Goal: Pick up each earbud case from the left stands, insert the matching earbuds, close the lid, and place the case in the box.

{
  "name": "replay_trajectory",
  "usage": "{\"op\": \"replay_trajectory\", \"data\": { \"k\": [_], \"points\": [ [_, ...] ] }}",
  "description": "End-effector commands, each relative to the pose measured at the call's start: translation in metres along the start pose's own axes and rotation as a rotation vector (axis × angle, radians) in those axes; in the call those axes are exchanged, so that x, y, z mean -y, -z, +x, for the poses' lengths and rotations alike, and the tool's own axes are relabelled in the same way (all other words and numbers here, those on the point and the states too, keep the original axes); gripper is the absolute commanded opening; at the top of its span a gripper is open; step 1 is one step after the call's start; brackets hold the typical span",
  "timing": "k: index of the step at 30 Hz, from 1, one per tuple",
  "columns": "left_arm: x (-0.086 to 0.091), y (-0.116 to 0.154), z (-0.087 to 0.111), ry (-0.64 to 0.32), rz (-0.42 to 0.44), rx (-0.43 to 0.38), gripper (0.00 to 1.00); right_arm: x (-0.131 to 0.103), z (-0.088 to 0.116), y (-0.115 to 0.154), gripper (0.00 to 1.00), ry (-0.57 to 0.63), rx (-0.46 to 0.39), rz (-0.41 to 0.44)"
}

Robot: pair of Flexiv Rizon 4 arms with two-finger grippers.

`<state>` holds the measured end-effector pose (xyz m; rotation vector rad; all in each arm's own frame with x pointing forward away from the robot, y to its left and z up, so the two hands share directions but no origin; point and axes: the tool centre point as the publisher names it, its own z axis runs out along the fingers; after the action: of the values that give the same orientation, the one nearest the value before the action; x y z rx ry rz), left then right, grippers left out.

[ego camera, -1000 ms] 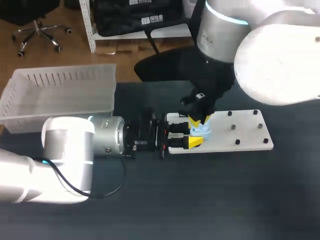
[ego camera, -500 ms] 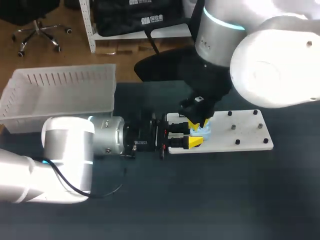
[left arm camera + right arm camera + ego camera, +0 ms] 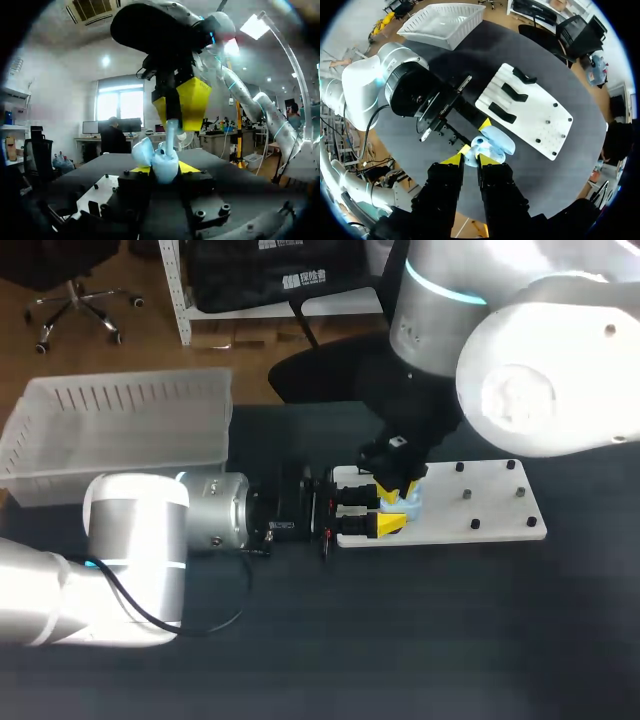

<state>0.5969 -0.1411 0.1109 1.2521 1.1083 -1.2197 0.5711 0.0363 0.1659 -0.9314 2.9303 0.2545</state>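
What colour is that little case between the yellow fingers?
Pale blue, a soft sky shade. The earbud case shows best in the left wrist view.

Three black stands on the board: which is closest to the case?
The end stand nearest the light-blue earbud case; the middle stand and far stand lie further along the white board.

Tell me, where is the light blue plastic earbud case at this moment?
The light blue plastic earbud case is near the head view's middle, over the left end of the white board, clamped in the left gripper and directly under the right gripper.
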Motion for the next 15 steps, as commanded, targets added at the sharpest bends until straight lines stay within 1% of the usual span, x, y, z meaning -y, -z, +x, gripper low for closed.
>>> {"op": "replay_trajectory", "data": {
  "k": [1, 15],
  "points": [
    [0.0018, 0.0, 0.0008, -0.004, -0.007, 0.003, 0.0, 0.0008, 0.0, -0.0018, 0.0, 0.0, 0.0, -0.003],
    [0.0018, 0.0, 0.0008, -0.004, -0.007, 0.003, 0.0, 0.0034, 0.0004, -0.004, 0.0, -0.007, 0.009, -0.002]
  ]
}}
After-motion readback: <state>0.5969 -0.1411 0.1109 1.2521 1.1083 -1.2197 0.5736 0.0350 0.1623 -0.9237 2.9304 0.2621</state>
